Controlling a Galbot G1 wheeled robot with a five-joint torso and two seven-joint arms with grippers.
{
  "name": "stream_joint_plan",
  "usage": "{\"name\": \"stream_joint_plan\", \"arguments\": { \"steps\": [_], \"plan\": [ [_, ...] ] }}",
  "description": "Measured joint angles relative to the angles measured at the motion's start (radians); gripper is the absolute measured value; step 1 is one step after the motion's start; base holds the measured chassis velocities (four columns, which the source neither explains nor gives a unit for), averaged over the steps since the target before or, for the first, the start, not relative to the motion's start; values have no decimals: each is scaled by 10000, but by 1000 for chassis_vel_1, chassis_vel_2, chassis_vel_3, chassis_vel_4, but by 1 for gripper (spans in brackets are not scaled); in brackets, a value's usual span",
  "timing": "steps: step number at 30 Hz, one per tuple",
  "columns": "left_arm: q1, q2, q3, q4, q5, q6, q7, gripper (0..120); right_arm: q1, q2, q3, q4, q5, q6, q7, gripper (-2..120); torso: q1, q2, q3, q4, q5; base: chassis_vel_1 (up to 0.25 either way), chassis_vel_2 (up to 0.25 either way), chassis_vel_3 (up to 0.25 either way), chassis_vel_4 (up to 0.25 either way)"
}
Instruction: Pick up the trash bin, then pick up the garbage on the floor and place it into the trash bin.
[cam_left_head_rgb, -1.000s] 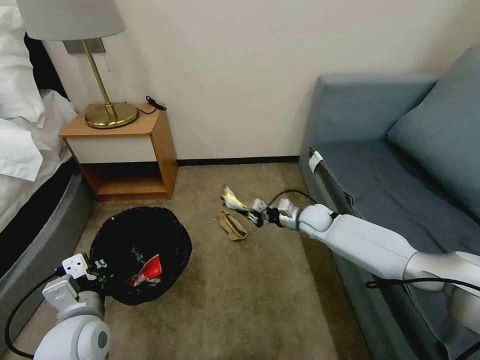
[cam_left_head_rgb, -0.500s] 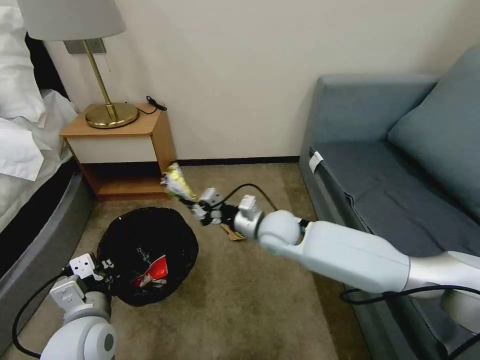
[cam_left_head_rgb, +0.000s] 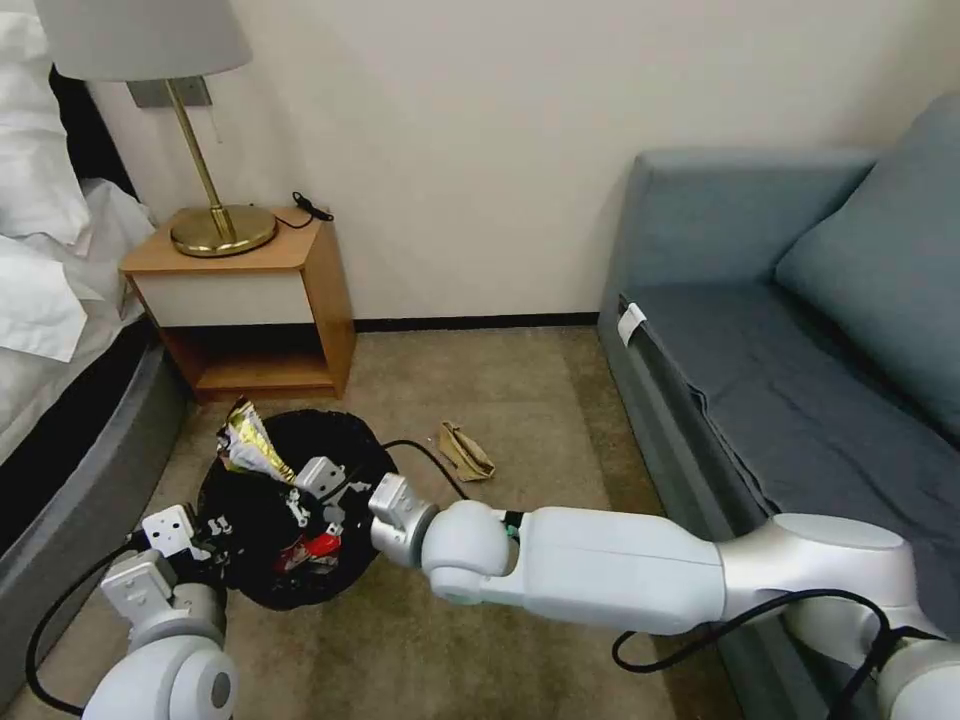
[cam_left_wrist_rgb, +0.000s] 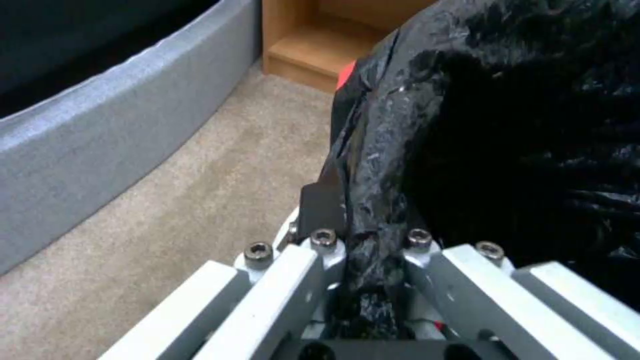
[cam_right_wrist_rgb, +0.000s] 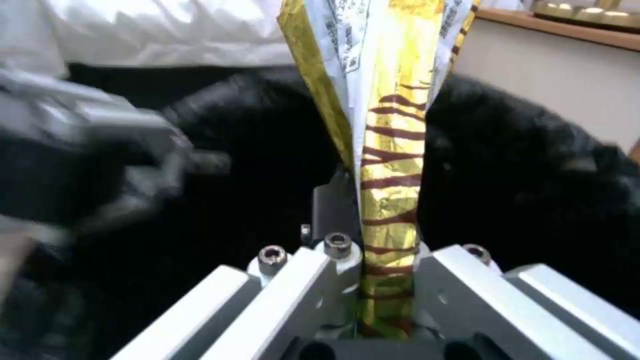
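Your right gripper (cam_left_head_rgb: 300, 490) is over the trash bin (cam_left_head_rgb: 350, 440), jaws clamped on the white-yellow snack wrapper (cam_left_head_rgb: 245, 445). The right wrist view confirms it: the snack wrapper (cam_right_wrist_rgb: 387, 165) is pinched between the two pads and stands straight up out of them, gold foil with brown stripes, with the bin's black bag dark behind it. In the head view the wrapper sticks up and out past the bin's far-left rim, toward the nightstand (cam_left_head_rgb: 250, 300). Your left gripper (cam_left_head_rgb: 205, 527) is at the bin's near-left rim, jaws closed on the rim and the black bag liner (cam_left_wrist_rgb: 507, 125); the left wrist view shows the crinkled plastic squeezed between the fingers (cam_left_wrist_rgb: 320, 240). The bin sits low over the carpet (cam_left_head_rgb: 520, 600), between the bed base (cam_left_head_rgb: 70, 470) and the sofa (cam_left_head_rgb: 780, 400), in front of the nightstand; you cannot tell from these views whether it touches the floor. A red-and-white crumpled wrapper (cam_left_head_rgb: 315, 545) lies inside the bin, partly hidden by the right gripper. The tan crumpled paper (cam_left_head_rgb: 465, 452) is on the carpet, just to the right of the bin, nearer the bin than the sofa, apart from both grippers. The right arm reaches across from the sofa side, its forearm low over the carpet. A lamp (cam_left_head_rgb: 205, 215) stands on the nightstand top.
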Motion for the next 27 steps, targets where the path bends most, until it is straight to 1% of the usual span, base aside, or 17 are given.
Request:
{"name": "stream_joint_plan", "arguments": {
  "steps": [6, 10, 11, 15, 16, 18, 20, 21, 25, 26, 27],
  "plan": [
    [-37, 40, -43, 4, -18, 0, 3, 3, -10, 12, -16, -41, -45, -179, 170, 1, 0, 0, 0, -1, 1, 0, 0, 0, 0],
    [-125, 97, -84, 109, -61, -1, 6, 3, -23, 9, -18, -48, -77, -186, 273, 22, 0, 0, 0, -1, 1, 0, 0, 0, 0],
    [-125, 97, -84, 109, -61, -1, 6, 3, -23, 9, -18, -48, -77, -186, 273, 22, 0, 0, 0, -1, 1, 0, 0, 0, 0],
    [-199, 113, -69, 200, -73, -1, 8, 3, 2, -50, -4, -23, -85, -186, 280, 38, 0, 0, -1, -1, 2, 0, 0, 0, 0],
    [-199, 113, -69, 200, -73, -1, 8, 3, 2, -50, -4, -23, -85, -186, 280, 38, 0, 0, -1, -1, 2, 0, 0, 0, 0],
    [-219, 97, -29, 233, -73, -1, 10, 3, 16, -79, 4, -21, -86, -186, 280, 48, 0, 0, -1, -2, 1, 0, 0, 0, 0],
    [-220, 83, -6, 240, -66, -1, 11, 3, 28, -111, 12, -21, -86, -186, 274, 57, 0, 0, -1, -2, 1, 0, 0, 0, 0],
    [-220, 83, -6, 240, -66, -1, 11, 3, 28, -111, 12, -21, -86, -186, 274, 57, 0, 0, -1, -2, 1, 0, 0, 0, 0],
    [-198, 53, 25, 206, -41, -1, 14, 3, 12, -124, 53, -27, -114, -156, 261, 76, 0, 0, -1, -2, 1, 0, 0, 0, 0],
    [-198, 53, 25, 206, -41, -1, 14, 3, 12, -124, 53, -27, -114, -156, 261, 76, 0, 0, -1, -2, 1, 0, 0, 0, 0],
    [-177, 48, 28, 188, -33, -2, 15, 3, -1, -116, 94, -28, -141, -142, 271, 79, 0, 0, 0, -1, 2, 0, 0, 0, 0]
  ]
}}
